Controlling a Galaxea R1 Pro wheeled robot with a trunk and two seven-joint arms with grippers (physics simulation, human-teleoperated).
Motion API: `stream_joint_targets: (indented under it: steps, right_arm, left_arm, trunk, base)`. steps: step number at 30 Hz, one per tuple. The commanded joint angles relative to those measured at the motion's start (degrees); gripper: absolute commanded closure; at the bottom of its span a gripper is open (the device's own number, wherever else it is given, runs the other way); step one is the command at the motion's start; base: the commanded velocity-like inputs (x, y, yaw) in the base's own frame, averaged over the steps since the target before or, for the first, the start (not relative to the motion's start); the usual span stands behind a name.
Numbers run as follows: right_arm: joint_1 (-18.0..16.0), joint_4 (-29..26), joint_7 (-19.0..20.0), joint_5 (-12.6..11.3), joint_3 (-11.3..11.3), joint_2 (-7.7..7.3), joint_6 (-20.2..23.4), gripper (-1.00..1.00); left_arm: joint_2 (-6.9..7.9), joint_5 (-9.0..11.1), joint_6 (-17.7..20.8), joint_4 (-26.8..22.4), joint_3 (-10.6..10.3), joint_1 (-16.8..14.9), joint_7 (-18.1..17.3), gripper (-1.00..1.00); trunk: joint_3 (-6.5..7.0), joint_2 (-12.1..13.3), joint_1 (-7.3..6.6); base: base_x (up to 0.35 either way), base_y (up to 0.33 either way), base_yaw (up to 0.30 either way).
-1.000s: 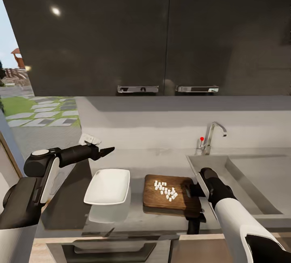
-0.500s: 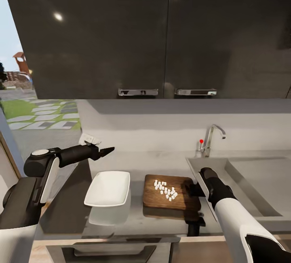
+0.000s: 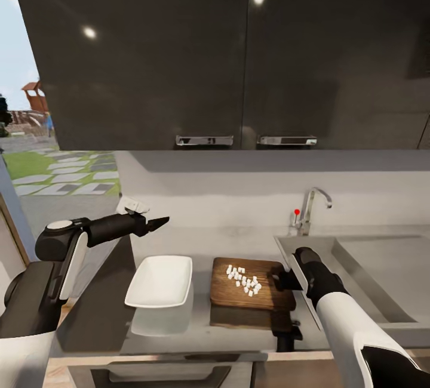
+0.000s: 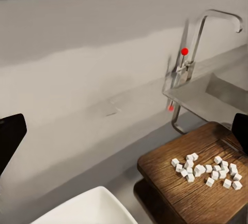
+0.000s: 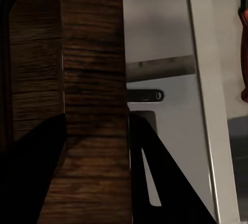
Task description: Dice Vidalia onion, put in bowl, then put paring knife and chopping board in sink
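Observation:
The dark wooden chopping board [image 3: 263, 295] hangs level just above the countertop [image 3: 197, 322], with small white cubes of diced Vidalia onion [image 3: 243, 279] piled on it. My right gripper [image 3: 279, 280] is shut on the board's slot-handle end; in the right wrist view its fingers [image 5: 36, 182] clamp the board [image 5: 93, 79]. A reddish sliver [image 5: 244, 53] at that view's edge may be the paring knife. The white bowl [image 3: 160, 280] sits left of the board. My left gripper [image 3: 156, 222] hovers open behind the bowl. The steel sink [image 3: 370, 256] lies to the right.
The chrome faucet [image 3: 310, 204] with its red dot stands at the sink's back left corner. Dark wall cabinets [image 3: 239, 54] hang over the counter. A drawer handle [image 3: 161, 373] shows below the counter's front edge. An opening to a garden [image 3: 54, 167] lies at the left.
The view has risen a little, so cabinets, bowl and faucet sit lower in the picture. The board, held by my right gripper, has lifted off the countertop. My left arm keeps its pose.

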Motion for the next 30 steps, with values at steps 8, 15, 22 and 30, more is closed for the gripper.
stream_joint_targets:
  steps: [8, 15, 22, 30]
  right_arm:
    - [0.0, -0.1, 0.1, 0.4, -0.4, 0.17, 0.2, 1.0]
    - [0.0, -0.1, 0.1, 0.4, -0.4, 0.19, 0.2, 1.0]
    - [0.0, -0.1, 0.1, 0.4, -0.4, 0.3, 0.2, 1.0]
    - [0.0, -0.1, 0.1, 0.4, -0.4, 0.54, 0.2, 1.0]
  left_arm:
    - [0.0, 0.1, 0.4, 0.0, 0.0, 0.0, -0.2, -1.0]
    - [0.03, 0.1, 0.4, 0.0, 0.0, 0.0, -0.1, -1.0]
    - [0.01, 0.1, 0.4, 0.0, 0.0, 0.0, -0.1, -1.0]
    - [0.06, 0.1, 0.4, 0.0, 0.0, 0.0, -0.2, -1.0]
  trunk:
    - [0.72, 0.0, 0.02]
    - [1.37, 0.0, 0.02]
    - [2.02, 0.0, 0.02]
    - [2.77, 0.0, 0.02]
  base:
    - [0.0, 0.0, 0.0]
    - [0.0, 0.0, 0.0]
    - [0.0, 0.0, 0.0]
    - [0.0, 0.0, 0.0]
